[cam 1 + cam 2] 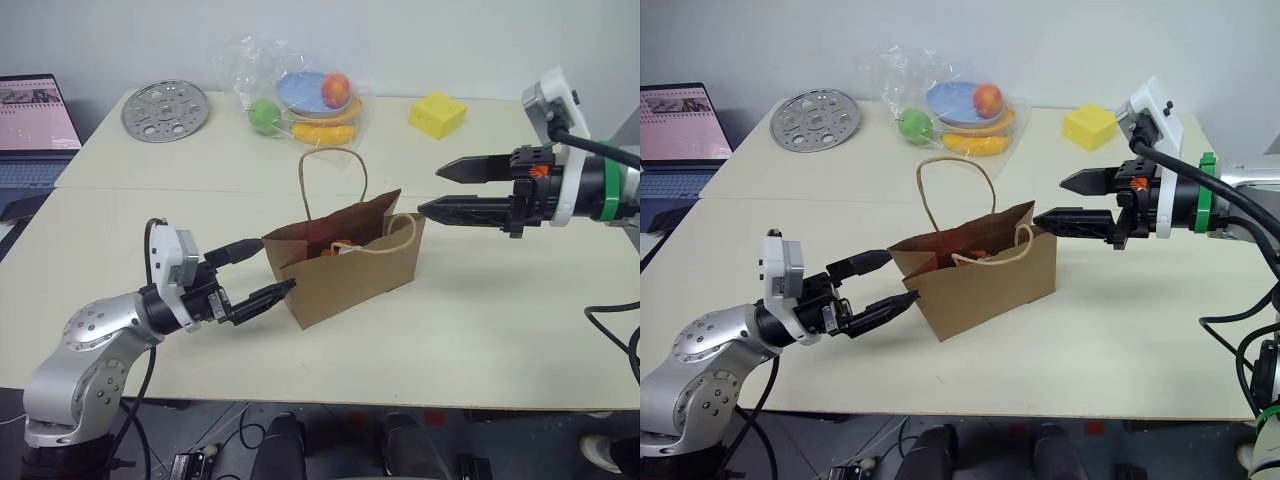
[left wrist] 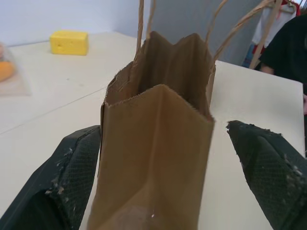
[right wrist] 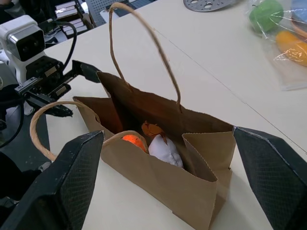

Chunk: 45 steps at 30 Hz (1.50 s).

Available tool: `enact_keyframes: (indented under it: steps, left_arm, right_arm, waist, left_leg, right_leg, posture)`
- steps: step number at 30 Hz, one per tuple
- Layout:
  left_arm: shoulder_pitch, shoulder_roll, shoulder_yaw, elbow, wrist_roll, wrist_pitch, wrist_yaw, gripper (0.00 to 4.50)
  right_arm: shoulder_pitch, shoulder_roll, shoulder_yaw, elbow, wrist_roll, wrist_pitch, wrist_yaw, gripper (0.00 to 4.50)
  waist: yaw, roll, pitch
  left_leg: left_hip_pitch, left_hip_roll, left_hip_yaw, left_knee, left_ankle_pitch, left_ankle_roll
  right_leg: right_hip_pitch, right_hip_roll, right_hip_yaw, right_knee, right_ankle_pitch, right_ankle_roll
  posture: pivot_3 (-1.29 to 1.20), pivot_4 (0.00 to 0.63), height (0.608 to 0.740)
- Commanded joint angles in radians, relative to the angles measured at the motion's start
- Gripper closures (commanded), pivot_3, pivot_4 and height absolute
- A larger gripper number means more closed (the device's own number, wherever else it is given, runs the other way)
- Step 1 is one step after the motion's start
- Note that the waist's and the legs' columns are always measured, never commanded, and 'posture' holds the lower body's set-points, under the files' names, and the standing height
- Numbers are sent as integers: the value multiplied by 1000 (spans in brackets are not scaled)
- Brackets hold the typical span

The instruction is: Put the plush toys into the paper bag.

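Toys, an orange plush carrot (image 3: 134, 141) and a white-and-yellow plush egg (image 3: 165, 151), lay inside the brown kraft paper bag (image 1: 350, 270). Both the left gripper (image 1: 258, 272) (at nine o'clock) and the right gripper (image 1: 455, 190) (two o'clock) stood wide, empty, likely having let go.

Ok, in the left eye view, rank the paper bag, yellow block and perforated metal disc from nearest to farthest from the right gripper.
From the right gripper:
1. Paper bag, just below and beside its fingertips.
2. Yellow block, behind it at the table's back.
3. Metal disc, far corner on the robot's left.
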Motion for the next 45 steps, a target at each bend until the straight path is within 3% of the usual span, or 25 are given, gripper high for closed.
enact_keyframes:
  steps: [1, 8, 12, 17, 27, 28, 34, 38, 42, 45]
  left_arm:
    - [-3, -10, -12, -7, 27, -55, 16, 0]
    - [-68, -74, -144, 104, 142, -174, 16, 0]
    - [-126, -127, -225, 209, 216, -275, -2, 0]
    - [-134, -126, -234, 234, 194, -291, -48, 1181]
    - [-197, -121, -239, 303, 199, -305, -101, 4357]
    - [-200, -121, -240, 307, 199, -306, -106, 4472]
    - [-207, -121, -230, 312, 185, -297, -115, 4472]
    - [-347, -85, -188, 376, 106, -204, -157, 4472]
    - [-529, -13, -274, 606, 149, -276, -453, 4472]
    - [-600, -29, -331, 739, 189, -380, -629, 4472]
  right_arm:
    - [-23, 0, -21, -13, 6, -12, -3, 24]
    - [-62, 10, -13, -16, 5, -15, -7, 24]
    - [-66, -16, 11, -45, -34, -102, 71, 24]
    - [-76, -74, 27, -108, -21, -184, 220, 0]
    - [-144, -16, 31, -173, 78, -200, 239, 0]
    - [-136, -22, 36, -181, 61, -216, 245, 0]
    - [-97, -42, 43, -177, -21, -277, 239, 0]
    - [-62, -94, 33, -136, -94, -322, 262, 0]
    - [-101, -177, 5, -34, -124, -334, 322, 0]
    - [-114, -225, 6, -9, -124, -330, 369, 0]
  waist:
    - [1, 0, 0]
    - [6, 0, 0]
    - [11, 0, 0]
    - [8, 0, 0]
    - [10, 0, 0]
    - [10, 0, 0]
    - [10, 0, 0]
    - [14, 0, 0]
    - [12, 0, 0]
    - [10, 2, -1]
  left_leg:
    - [0, 0, 0, 0, 0, 0]
    - [0, 0, 0, 0, 0, 0]
    - [0, 0, 0, 0, 0, 0]
    - [-1, 0, 0, 0, 0, 0]
    - [-1, 0, -1, 1, 0, 0]
    - [-1, 0, -1, 1, 0, 0]
    - [-1, 0, -1, 1, 0, 0]
    - [-1, 0, -2, 1, 0, 0]
    - [-1, 0, -2, 2, 0, 0]
    - [-1, -1, -1, 1, 0, 0]
  right_leg:
    - [0, 0, 0, 0, 0, 0]
    - [0, 0, 0, 0, 0, 0]
    - [0, 0, 0, 0, 0, 0]
    - [-1, 0, -1, 0, 0, 0]
    - [0, 0, -1, 0, 0, 0]
    - [0, 0, -1, 0, 0, 0]
    - [0, 0, -2, 0, 0, 0]
    - [0, 0, -3, 2, 0, 0]
    - [0, 0, -3, 2, 0, 0]
    - [1, 0, -2, 0, 0, 0]
  posture:
    - [0, 150, 740]
    - [0, 150, 740]
    - [0, 150, 740]
    - [0, 150, 740]
    - [0, 150, 740]
    - [0, 150, 740]
    - [0, 150, 740]
    - [0, 150, 740]
    - [0, 150, 740]
    - [0, 150, 740]
